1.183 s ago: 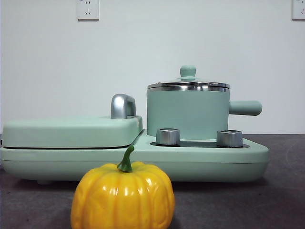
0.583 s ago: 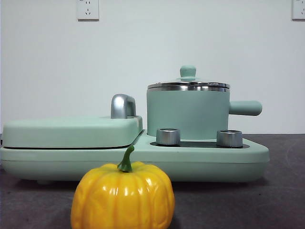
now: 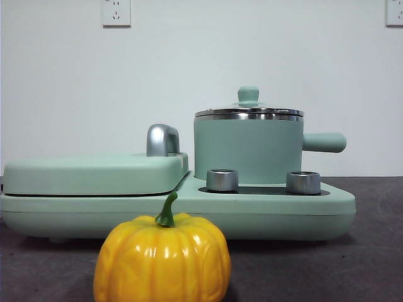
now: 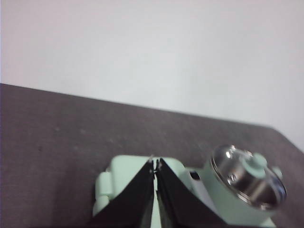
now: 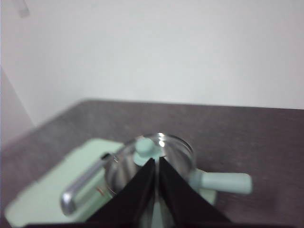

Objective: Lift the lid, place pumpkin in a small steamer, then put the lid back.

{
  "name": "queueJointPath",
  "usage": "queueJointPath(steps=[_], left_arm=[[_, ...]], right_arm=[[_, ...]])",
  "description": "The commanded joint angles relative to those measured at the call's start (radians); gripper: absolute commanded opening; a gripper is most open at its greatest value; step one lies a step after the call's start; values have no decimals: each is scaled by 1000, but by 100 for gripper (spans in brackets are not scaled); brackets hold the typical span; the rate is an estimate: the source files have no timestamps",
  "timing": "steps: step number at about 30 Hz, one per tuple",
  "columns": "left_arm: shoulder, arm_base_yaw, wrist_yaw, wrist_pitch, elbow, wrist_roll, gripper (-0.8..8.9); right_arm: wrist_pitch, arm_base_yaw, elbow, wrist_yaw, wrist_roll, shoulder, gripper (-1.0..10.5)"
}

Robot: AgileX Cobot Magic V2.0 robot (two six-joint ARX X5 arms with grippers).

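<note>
Nothing is seen to have changed over the last second in the front view, so the task is judged to be not started yet: the lid [image 3: 249, 112] is seated on the small steamer [image 3: 248, 148], which is parked on the mint-green appliance base [image 3: 264, 207], and the pumpkin [image 3: 162, 258] is left on the dark table [image 3: 371, 251] toward its front edge, just ahead of the base and not touching it. No arm is shown in that view at all, so the wrist views are needed for that. The left pincer [image 4: 155, 166] is held high above the flat rectangular cover [image 4: 128, 171], jaws pressed together and nothing gripped, with the lidded pot off to one side. The right pincer [image 5: 156, 164] is likewise pinched closed and empty, and it's lined up over the lid's knob [image 5: 144, 145] but well above it. So the lid lift is probably the right arm's job, and the jaws would have to be opened first.
</note>
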Motion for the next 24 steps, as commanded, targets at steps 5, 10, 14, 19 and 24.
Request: queueJointPath(steps=[5,10,14,19,24], left_arm=[[150,-10,79,4,87,144,10],[259,-47,82,-37,142,282,9],[340,-96,82,-83,187,425,7],[395,-148,82,-104,207,588,8],[405,-174,82,-103,207,638,191]], right_arm=[[-114,29,108,-2,-274,129,10],[-142,72,130,2,-353,201,11],[-155,115,130,15,-401,251,11],[-199,164,130,43,-488,286,44],[-225,199,130,85,-521,289,250]])
